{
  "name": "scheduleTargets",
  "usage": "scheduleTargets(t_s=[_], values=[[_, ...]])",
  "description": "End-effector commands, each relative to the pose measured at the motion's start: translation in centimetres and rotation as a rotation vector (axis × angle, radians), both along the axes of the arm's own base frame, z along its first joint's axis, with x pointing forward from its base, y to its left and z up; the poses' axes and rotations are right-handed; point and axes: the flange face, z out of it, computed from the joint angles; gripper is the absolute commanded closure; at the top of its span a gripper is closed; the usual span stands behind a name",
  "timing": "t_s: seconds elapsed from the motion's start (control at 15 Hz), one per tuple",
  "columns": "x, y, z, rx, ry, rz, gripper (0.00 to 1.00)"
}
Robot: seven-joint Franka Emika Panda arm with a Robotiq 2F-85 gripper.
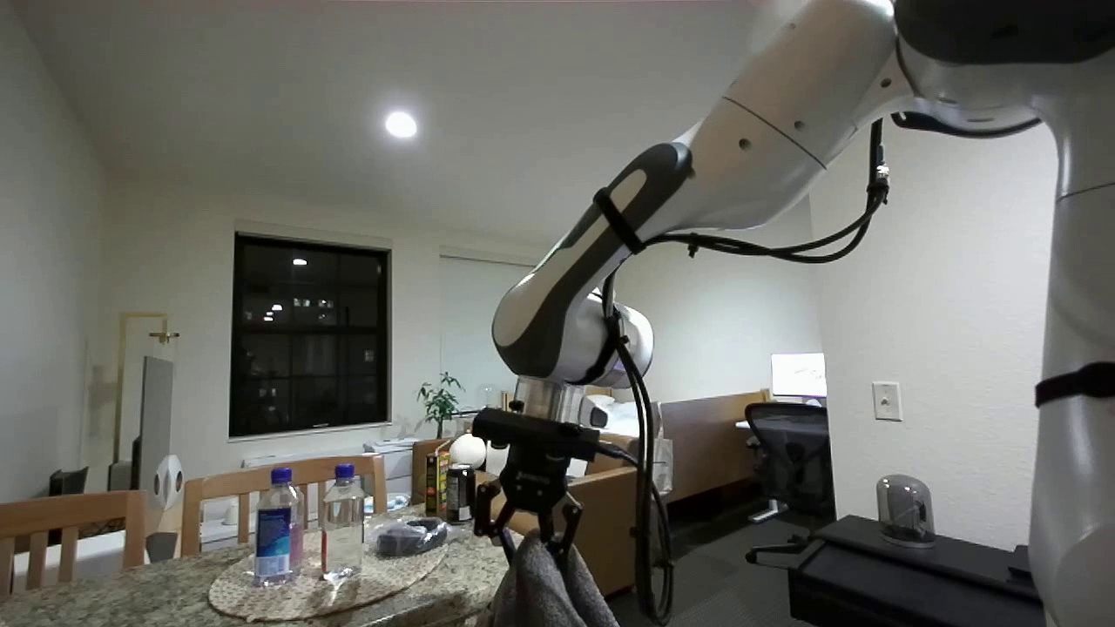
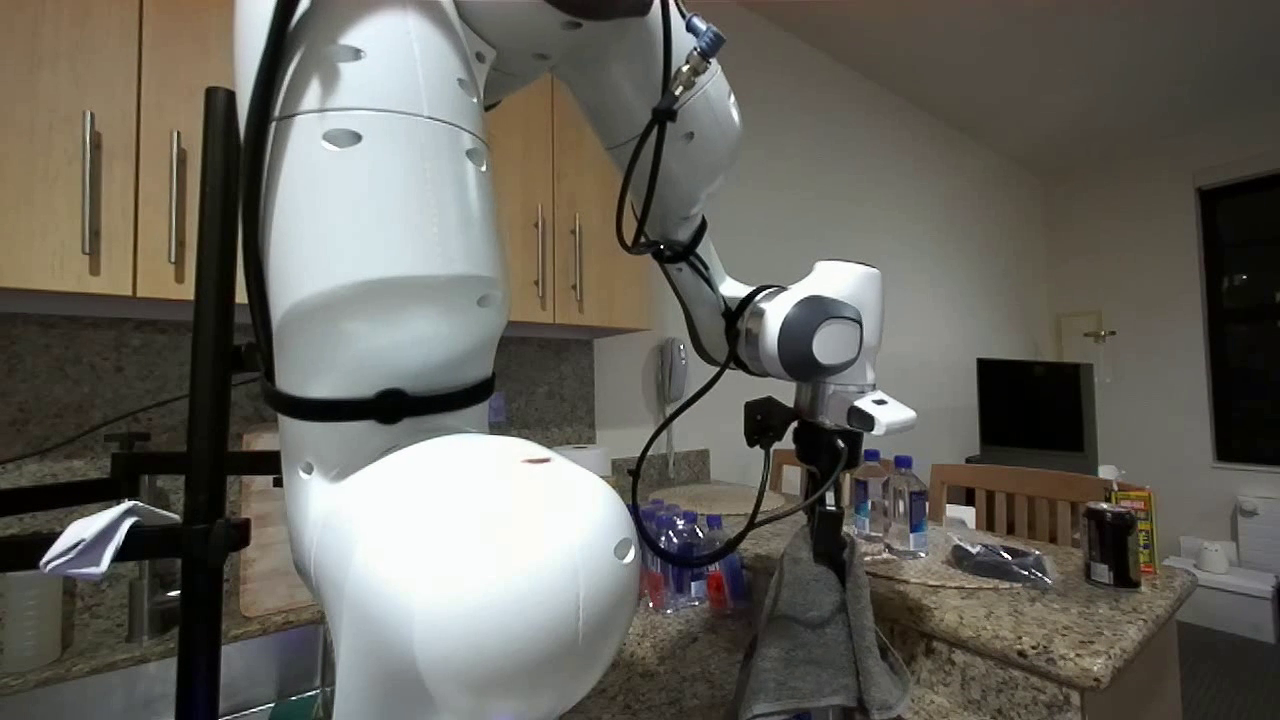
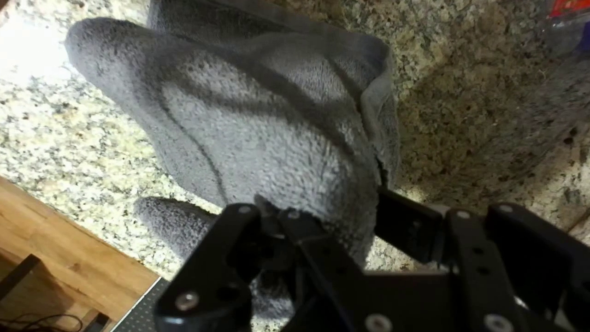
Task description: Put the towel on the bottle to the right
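my fingers [image 3: 408, 223] are clamped on the gray towel [image 3: 272, 129], so thick a wad that they stand a little apart, and the rest hangs in folds beneath them, over the table [image 3: 69, 120]. i take this to be the middle of the job: the grasp is made, and the step in hand is likely carrying the towel to a bottle or lowering it onto one. next, i should bring the bunched middle above the cap, come down gently so the folds fall around the bottle without tipping it, and only then let go. which bottle is meant, i can't tell: two blue-capped water bottles [image 1: 343, 531] stand upright on the round placemat [image 1: 392, 575], and a cluster of water bottles [image 2: 688, 545] stands beyond the towel in an exterior view, partly hidden by my arm [image 2: 470, 570]. the towel itself hides the most: my grip deep in the folds, and whatever lies under it, so a bottle could already be there. a bluish sliver [image 2: 805, 715] shows below the hem, too small to name. the towel's lower part [image 1: 553, 592] is cut off in an exterior view, so i can't tell whether it touches the table. a red-and-blue scrap [image 3: 571, 7] at the wrist view's corner is cut off too, perhaps a bottle.
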Motion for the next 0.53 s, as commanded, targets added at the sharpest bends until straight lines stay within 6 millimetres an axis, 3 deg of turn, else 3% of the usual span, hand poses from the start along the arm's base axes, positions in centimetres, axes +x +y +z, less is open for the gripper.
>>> scheduleTargets(t_s=[0.0, 0.47], values=[[0.7, -0.5, -0.1, 0.028, -0.025, 0.003, 0.91], [1.0, -3.0, 0.2, 0.031, -0.035, -0.056, 0.92]])
